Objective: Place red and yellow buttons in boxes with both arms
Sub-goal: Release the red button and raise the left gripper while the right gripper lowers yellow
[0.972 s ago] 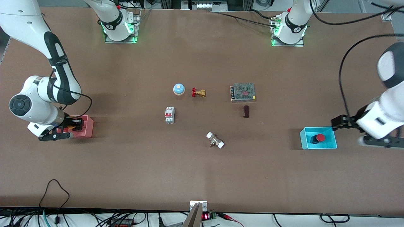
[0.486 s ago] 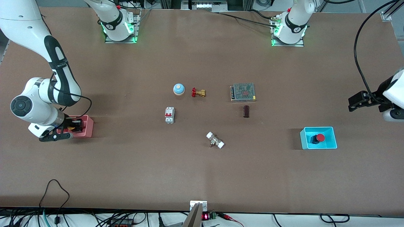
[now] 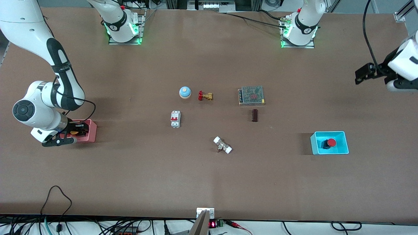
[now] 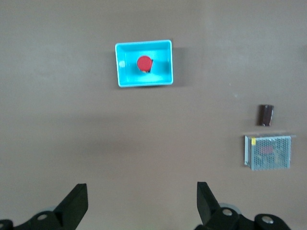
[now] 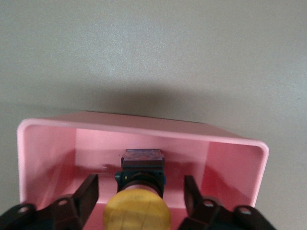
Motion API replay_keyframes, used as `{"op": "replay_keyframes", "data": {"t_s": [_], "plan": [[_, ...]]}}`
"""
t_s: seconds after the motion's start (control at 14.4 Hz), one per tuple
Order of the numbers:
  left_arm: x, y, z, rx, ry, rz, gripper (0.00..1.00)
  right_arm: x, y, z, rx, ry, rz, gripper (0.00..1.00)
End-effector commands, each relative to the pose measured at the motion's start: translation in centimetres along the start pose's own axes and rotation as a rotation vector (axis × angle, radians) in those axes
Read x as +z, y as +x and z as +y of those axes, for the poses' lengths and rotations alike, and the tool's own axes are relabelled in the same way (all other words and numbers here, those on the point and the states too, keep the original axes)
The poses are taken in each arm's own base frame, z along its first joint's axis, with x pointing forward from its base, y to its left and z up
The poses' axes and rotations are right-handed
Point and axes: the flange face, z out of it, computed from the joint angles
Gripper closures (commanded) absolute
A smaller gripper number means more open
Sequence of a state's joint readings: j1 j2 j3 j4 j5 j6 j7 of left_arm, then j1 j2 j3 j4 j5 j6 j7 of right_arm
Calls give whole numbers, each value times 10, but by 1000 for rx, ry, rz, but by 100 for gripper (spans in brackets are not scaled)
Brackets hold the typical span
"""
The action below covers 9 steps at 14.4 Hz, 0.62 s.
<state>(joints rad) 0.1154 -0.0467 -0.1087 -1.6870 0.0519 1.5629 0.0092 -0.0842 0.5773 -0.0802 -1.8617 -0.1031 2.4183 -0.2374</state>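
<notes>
The red button [image 3: 330, 142] lies in the cyan box [image 3: 316, 143] toward the left arm's end of the table; both also show in the left wrist view, the button [image 4: 144, 63] in the box [image 4: 164, 61]. My left gripper [image 3: 367, 72] [image 4: 141, 189] is open and empty, high over bare table. The orange-yellow button [image 3: 74, 133] [image 5: 137, 211] lies on its side in the pink-red box [image 3: 90, 130] [image 5: 53, 143] toward the right arm's end. My right gripper [image 3: 77, 130] [image 5: 140, 184] is low in that box, open, a finger on each side of the button with a gap.
Mid-table stand a blue domed bell [image 3: 184, 92], a brass valve with a red handwheel [image 3: 205, 96], a white circuit breaker [image 3: 175, 119], a mesh-covered power supply [image 3: 251, 95] [image 4: 267, 152], a small dark block [image 3: 254, 115] [image 4: 265, 115] and a white-ended fitting [image 3: 222, 145].
My left arm has lifted away from the cyan box and swung up toward its end of the table, leaving the red button inside. My right arm has barely shifted.
</notes>
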Motion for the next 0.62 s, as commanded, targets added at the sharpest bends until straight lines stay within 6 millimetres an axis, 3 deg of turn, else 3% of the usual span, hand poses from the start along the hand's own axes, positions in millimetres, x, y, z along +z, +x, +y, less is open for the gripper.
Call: {"op": "replay_keyframes", "data": {"t_s": [0.0, 0.07, 0.28, 0.56], "plan": [[-2, 7, 2, 8, -48, -14, 0, -7, 2, 1, -8, 11, 21, 0], [-11, 11, 4, 10, -56, 8, 0, -18, 3, 1, -9, 9, 32, 0], [-13, 15, 7, 15, -57, 13, 0, -65, 2, -2, -8, 15, 22, 0], [-13, 15, 8, 17, -56, 11, 0, -146, -5, -9, 24, 65, 24, 0]]}}
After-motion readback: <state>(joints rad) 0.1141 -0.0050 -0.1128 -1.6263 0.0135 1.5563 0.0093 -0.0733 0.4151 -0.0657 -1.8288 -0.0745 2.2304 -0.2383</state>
